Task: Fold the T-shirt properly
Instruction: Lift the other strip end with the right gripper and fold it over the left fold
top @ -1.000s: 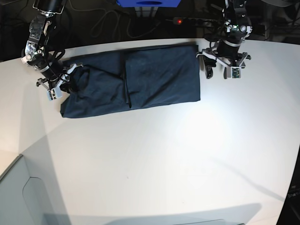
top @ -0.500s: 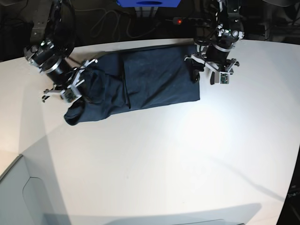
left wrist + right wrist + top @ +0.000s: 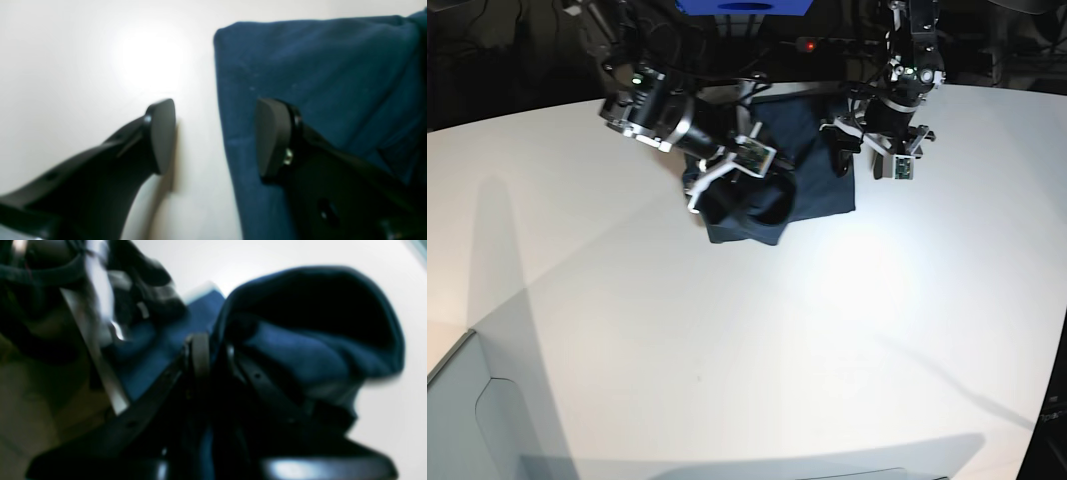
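Note:
The dark navy T-shirt (image 3: 817, 175) lies at the back of the white table (image 3: 777, 350), with its left part lifted and bunched over its middle. My right gripper (image 3: 717, 195) is shut on that bunched cloth and holds it above the table. In the right wrist view the fingers (image 3: 200, 353) pinch a hanging fold of the T-shirt (image 3: 300, 356). My left gripper (image 3: 859, 160) is open at the shirt's right edge. In the left wrist view one finger (image 3: 160, 133) is over bare table and the other over the T-shirt (image 3: 333, 83), so my left gripper (image 3: 217, 136) straddles the edge.
A blue box (image 3: 742, 6), a power strip with a red light (image 3: 809, 45) and cables lie behind the table's back edge. A grey bin (image 3: 467, 420) stands at the front left corner.
My right gripper has carried the shirt's left end up and far to the right, over the shirt's middle. My left gripper has stayed open at the right edge, shifting slightly.

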Robot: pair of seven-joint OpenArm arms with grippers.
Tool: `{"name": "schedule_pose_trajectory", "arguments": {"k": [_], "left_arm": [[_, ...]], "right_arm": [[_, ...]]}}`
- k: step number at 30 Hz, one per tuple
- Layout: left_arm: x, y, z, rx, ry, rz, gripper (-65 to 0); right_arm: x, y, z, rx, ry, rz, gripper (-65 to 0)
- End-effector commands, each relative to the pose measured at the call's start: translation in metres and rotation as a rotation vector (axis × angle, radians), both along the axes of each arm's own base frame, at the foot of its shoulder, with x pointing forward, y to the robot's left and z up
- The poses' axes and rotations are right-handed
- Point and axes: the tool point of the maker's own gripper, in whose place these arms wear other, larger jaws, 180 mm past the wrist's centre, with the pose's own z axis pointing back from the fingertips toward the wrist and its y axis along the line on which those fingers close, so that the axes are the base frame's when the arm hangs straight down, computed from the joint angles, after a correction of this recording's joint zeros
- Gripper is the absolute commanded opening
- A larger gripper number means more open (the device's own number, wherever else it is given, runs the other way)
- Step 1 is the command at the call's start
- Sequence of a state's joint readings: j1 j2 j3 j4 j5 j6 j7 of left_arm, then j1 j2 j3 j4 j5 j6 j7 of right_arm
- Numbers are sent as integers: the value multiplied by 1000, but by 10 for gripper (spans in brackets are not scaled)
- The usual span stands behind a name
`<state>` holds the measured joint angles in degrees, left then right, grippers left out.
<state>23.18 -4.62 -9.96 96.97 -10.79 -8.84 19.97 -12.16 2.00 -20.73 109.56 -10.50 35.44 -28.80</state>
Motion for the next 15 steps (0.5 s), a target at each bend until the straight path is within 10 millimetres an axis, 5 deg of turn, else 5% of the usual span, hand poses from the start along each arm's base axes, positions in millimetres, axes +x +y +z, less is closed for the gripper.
{"name": "schedule_pose_trajectory", "arguments": {"k": [1,7,15], "left_arm": [[5,1,10,-1,-40,0,-287],[4,2,9,-1,-36,3,-287],[3,5,10,4,-37,12,-286]], "right_arm": [[5,11,9,44,-19,-1,-649],[1,43,-10,24,19,93,-649],[12,48,-28,-5,52,102,-649]]}}
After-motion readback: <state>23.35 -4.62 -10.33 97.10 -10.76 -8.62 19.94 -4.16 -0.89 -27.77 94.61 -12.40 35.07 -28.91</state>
